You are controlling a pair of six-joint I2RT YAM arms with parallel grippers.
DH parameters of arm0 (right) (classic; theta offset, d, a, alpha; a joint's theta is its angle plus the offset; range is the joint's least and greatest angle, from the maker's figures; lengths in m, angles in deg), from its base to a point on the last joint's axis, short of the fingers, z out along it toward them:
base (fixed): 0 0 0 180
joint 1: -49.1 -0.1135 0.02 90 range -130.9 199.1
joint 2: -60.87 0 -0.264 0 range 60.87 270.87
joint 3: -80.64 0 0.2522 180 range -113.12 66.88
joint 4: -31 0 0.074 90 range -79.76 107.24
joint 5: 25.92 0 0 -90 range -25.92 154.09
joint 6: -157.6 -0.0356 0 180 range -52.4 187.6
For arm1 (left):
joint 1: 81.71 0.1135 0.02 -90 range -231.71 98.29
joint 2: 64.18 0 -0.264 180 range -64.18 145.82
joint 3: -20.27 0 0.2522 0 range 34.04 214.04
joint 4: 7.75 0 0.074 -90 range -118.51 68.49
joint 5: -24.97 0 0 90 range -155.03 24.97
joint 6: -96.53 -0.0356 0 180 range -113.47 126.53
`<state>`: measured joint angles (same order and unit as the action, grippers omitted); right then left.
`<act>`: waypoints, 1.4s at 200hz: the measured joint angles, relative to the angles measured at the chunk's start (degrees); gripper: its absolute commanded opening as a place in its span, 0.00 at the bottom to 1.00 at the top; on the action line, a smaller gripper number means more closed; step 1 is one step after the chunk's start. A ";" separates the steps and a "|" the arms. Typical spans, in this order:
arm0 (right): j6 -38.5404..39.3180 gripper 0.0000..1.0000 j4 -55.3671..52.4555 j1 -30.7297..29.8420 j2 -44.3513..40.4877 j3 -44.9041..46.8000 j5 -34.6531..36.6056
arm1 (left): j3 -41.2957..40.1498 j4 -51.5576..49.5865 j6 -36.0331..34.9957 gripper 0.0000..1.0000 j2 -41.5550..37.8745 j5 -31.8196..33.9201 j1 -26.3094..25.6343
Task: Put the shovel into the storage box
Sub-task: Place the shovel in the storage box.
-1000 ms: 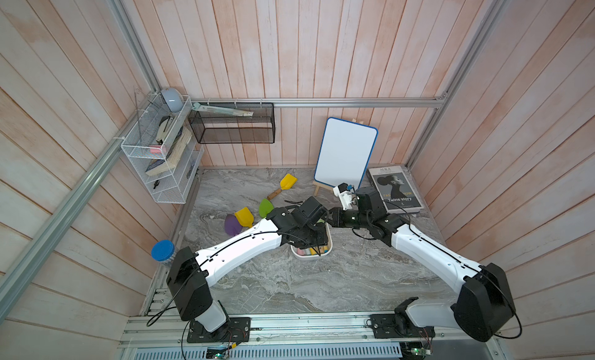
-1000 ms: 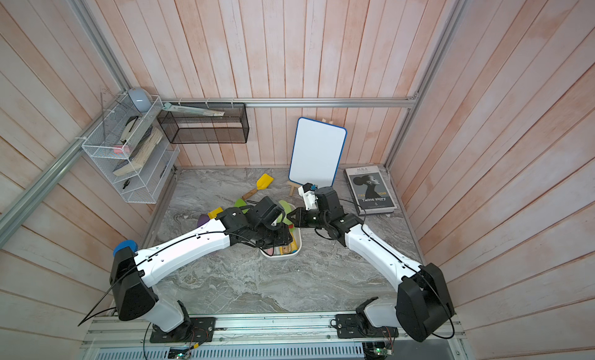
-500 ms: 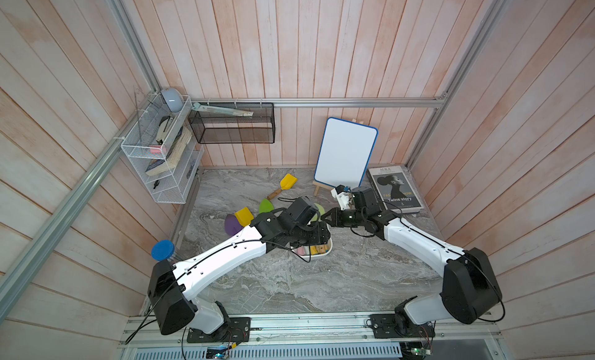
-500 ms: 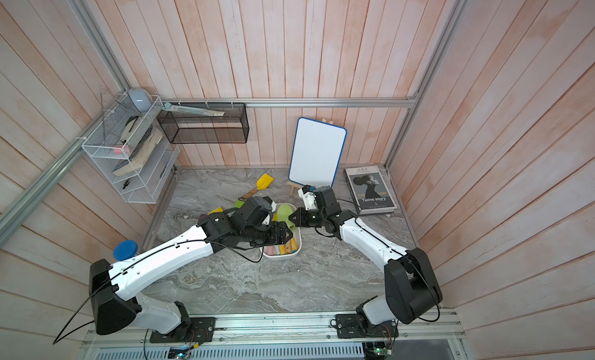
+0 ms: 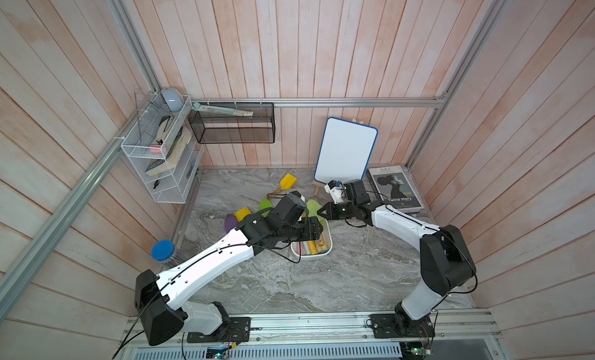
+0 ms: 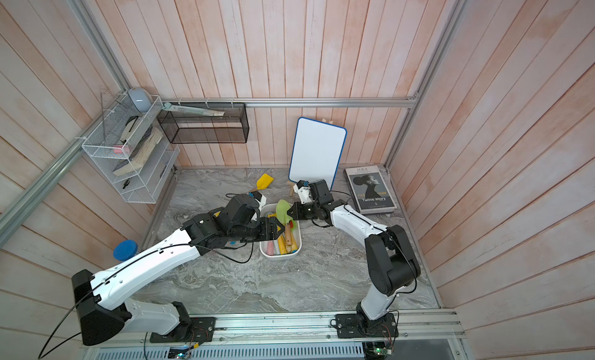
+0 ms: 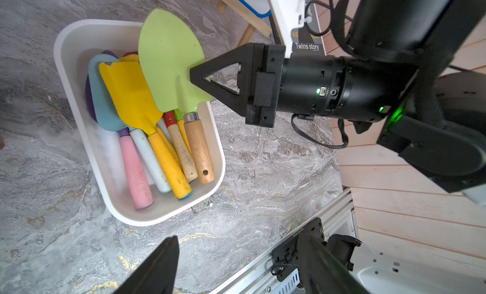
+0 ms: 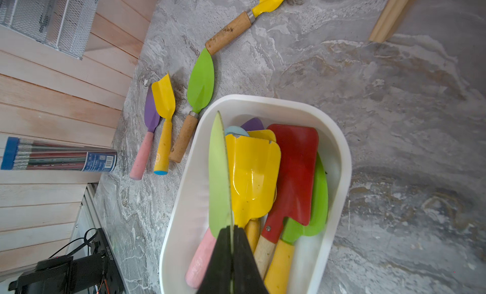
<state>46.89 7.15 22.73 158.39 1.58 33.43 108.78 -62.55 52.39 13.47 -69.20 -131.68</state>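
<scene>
Right hand clenched on the pale green shovel by its blade, over the storage box; left hand released, empty. I see a marble table, plank walls.

Robot test cell dressed as a domestic corner. Pale pink wooden plank walls, framed by bare aluminium profile rails, enclose a grey marble-patterned tabletop. Two white-and-black robot arms bolt to an aluminium base rail at 6 o'clock. A white wire wall rack hangs at 10 o'clock.
</scene>
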 measured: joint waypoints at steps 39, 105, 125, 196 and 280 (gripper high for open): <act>1.57 0.00 -0.42 0.07 2.62 0.00 -0.17 | -1.90 0.76 -0.70 0.77 -1.64 -0.02 1.53; 3.74 0.00 -1.31 0.85 5.90 -1.05 -0.35 | -2.86 1.70 -1.31 0.77 -1.68 -0.11 2.47; 4.28 0.00 -1.36 0.92 6.23 -1.55 -0.39 | -2.89 1.75 -1.31 0.77 -1.68 -0.11 2.47; 3.50 0.00 -0.76 0.90 8.57 -1.62 -0.87 | -2.97 1.18 -1.27 0.77 -1.14 -0.07 2.84; 2.78 0.29 -2.75 -0.98 8.74 -3.63 4.79 | -2.97 0.90 -1.29 0.77 1.25 -0.33 3.06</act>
<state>49.67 4.40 21.75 167.13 -2.05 38.22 105.80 -61.65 51.10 14.71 -69.53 -128.62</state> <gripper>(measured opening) 0.264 0.769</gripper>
